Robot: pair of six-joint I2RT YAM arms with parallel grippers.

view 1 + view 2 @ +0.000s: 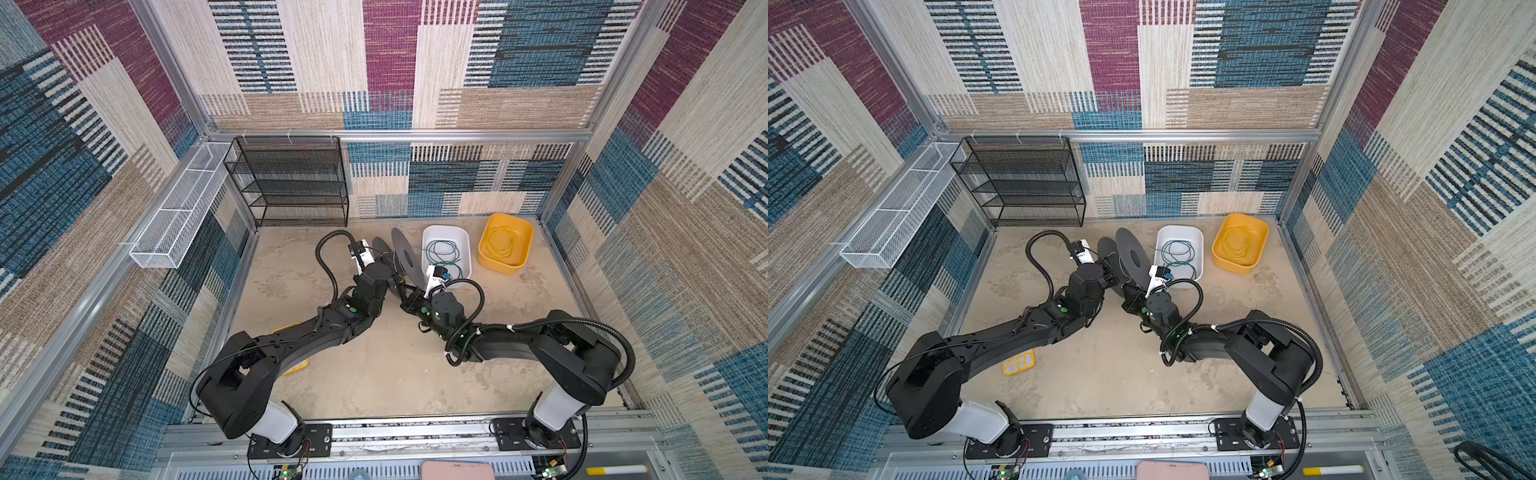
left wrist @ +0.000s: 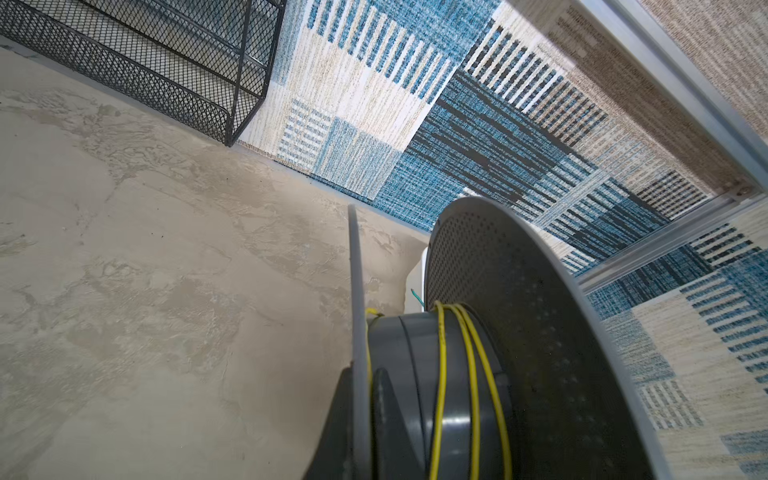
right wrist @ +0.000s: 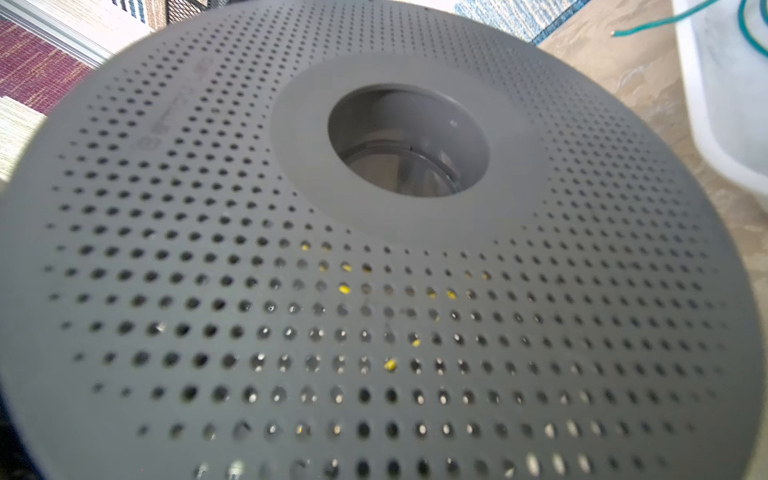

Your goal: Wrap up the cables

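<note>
Two grippers closed: left gripper pinches the thin flange of the grey spool; right gripper is clamped tight beside it, contents unseen. Spool axis roughly level, flanges upright. Three yellow cable turns ring its hub; more coils in yellow bin. Loose green cable loops in white bin.
</note>
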